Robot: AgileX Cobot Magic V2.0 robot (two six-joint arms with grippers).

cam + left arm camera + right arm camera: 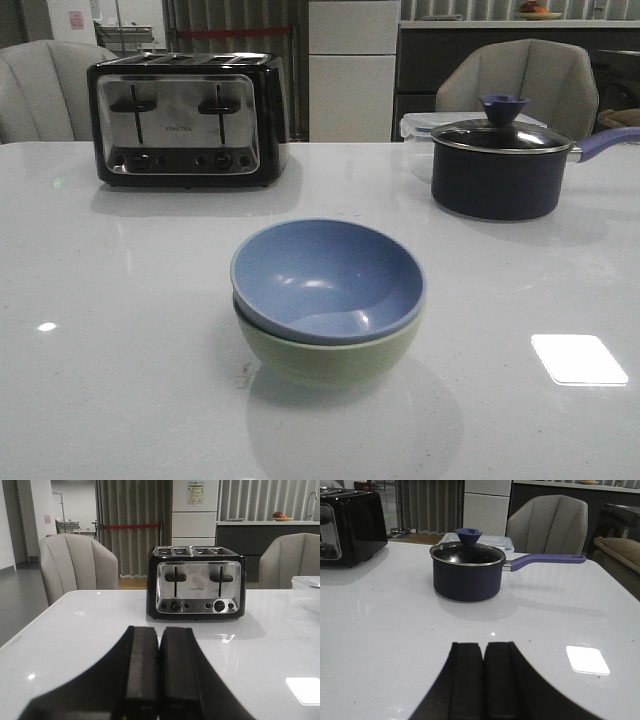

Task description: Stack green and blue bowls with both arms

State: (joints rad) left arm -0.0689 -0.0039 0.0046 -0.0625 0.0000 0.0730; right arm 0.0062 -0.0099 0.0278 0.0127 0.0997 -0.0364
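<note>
In the front view the dusty blue bowl (325,280) sits nested inside the pale green bowl (330,352), slightly tilted, at the middle of the white table. Neither arm shows in the front view. My left gripper (159,630) is shut and empty above the table, facing the toaster. My right gripper (483,646) is shut and empty above the table, facing the saucepan. Neither bowl shows in the wrist views.
A black and chrome toaster (185,118) stands at the back left, also in the left wrist view (197,582). A dark lidded saucepan with a purple handle (500,165) stands at the back right, also in the right wrist view (467,570). A clear lidded container (420,125) sits behind it.
</note>
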